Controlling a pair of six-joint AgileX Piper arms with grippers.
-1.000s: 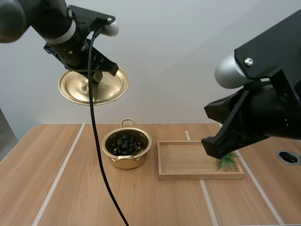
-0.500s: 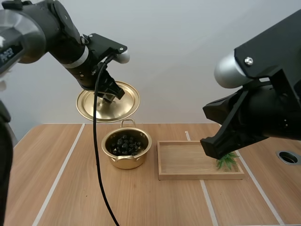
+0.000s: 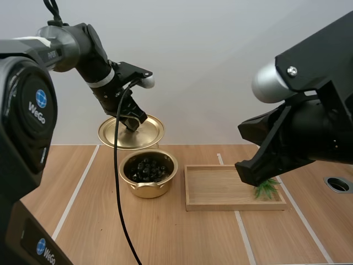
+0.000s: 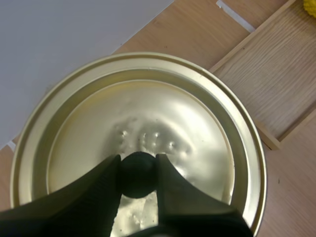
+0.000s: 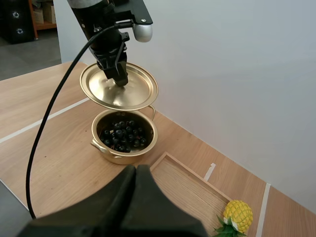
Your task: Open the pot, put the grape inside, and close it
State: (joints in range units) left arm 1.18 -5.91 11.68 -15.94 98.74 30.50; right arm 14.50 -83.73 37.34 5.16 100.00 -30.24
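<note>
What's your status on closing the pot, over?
Left hand shut on black knob of round gold metal lid, held above the gold metal pot. Dark grapes inside. Nothing blocking. Right hand shut, empty, by the shallow wooden tray.

From where I stand, the left gripper (image 4: 137,165) has its two black fingers (image 4: 101,190) pinched on the round black knob (image 4: 137,174) in the middle of the gold lid (image 4: 197,123). The lid faces the camera almost flat, its raised rings running round the knob, with a scatter of small dimples in the metal just past it. Beyond the lid's rim lies the wooden table (image 4: 187,29), crossed by a white stripe (image 4: 236,15), and a wooden tray (image 4: 276,84) runs partly under the rim. A bit of something yellow (image 4: 311,7) sits at the tray's far edge.
</note>
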